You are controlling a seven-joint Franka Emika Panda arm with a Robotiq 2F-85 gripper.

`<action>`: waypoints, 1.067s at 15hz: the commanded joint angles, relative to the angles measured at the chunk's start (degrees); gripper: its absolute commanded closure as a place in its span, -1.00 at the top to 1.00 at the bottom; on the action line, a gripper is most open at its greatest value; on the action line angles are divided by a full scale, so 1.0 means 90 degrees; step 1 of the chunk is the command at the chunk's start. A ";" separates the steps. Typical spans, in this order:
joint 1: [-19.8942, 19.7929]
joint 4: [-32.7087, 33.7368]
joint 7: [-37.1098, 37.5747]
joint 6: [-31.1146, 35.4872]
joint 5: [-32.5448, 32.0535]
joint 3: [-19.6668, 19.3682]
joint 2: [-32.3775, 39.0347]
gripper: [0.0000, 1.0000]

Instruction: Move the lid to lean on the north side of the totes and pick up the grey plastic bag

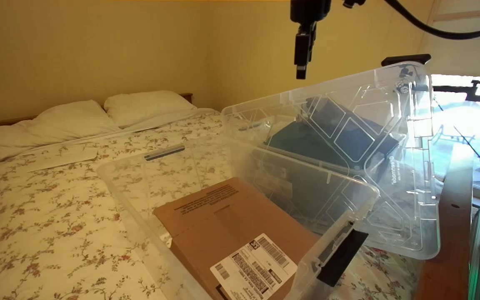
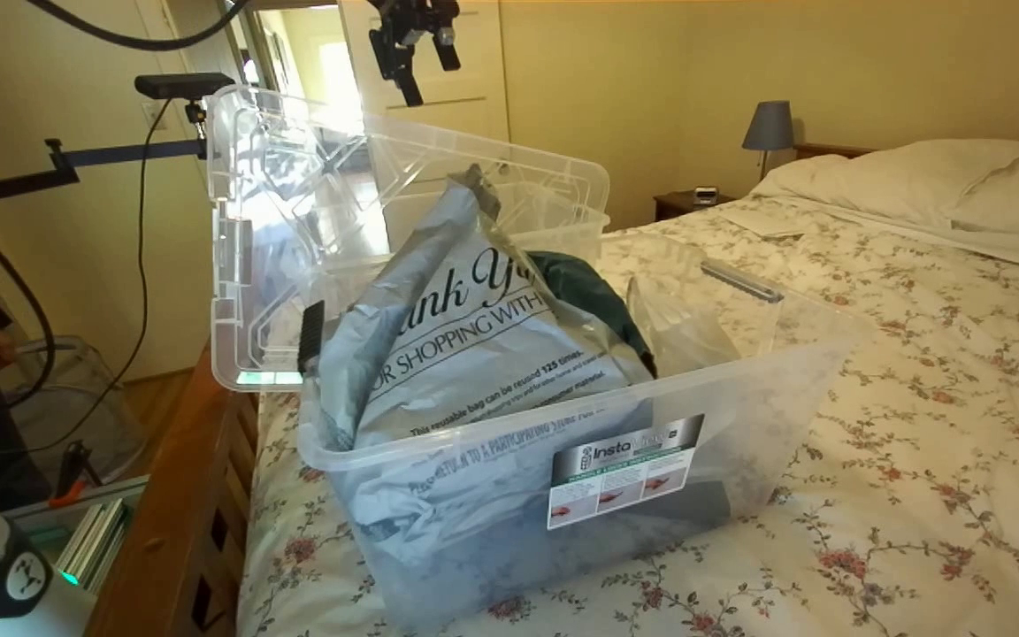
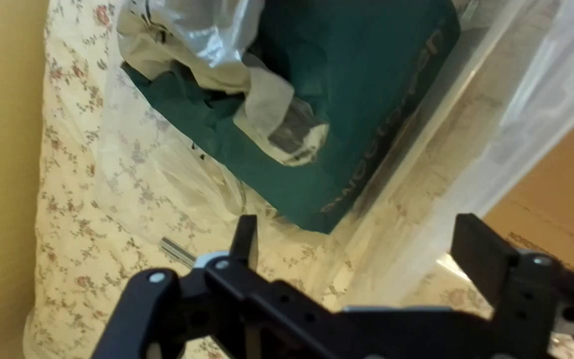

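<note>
One clear tote [image 1: 367,198] sat on the flowered bed [image 1: 52,216] with a brown cardboard box [image 1: 223,214] inside, a white shipping label [image 1: 254,266] stuck to its top. A second tote [image 2: 766,407] stood beside it, a printed product sticker [image 2: 624,473] on its wall, and the grey plastic bag [image 2: 474,354] was in that one. In an exterior view I could see the bag's crumpled top poking up well past the rim, black lettering about shopping across its face. A flat dark green item [image 3: 366,99] shared the tote with it, and from above part of the bag lay over the green.

The lid [image 1: 350,137] was tipped up on its side between the two totes, slanting, its upper edge higher than their rims. One end jutted past them towards the wooden rail [image 1: 452,208] of the bed. Which tote it leaned against, I couldn't tell.

The jaws hung in the air above all this, spread wide and apart from both the bag and the lid. Pale pillows [image 1: 144,109] lay at the head of the bed.
</note>
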 commanded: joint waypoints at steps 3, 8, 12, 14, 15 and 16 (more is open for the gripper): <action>0.0714 0.1719 0.0007 -0.0308 0.0151 -0.0282 0.1308 1.00; 0.0917 0.1754 0.0233 -0.0527 0.0126 -0.0761 0.1670 1.00; 0.0912 0.1786 0.0458 -0.0896 0.0390 -0.1010 0.1944 0.96; 0.0877 0.1795 0.0267 -0.1102 0.0773 -0.1008 0.2035 0.46; 0.0864 0.1795 0.0179 -0.1177 0.0997 -0.0996 0.2072 0.39; 0.0851 0.1803 0.0124 -0.1236 0.1226 -0.0985 0.2101 0.22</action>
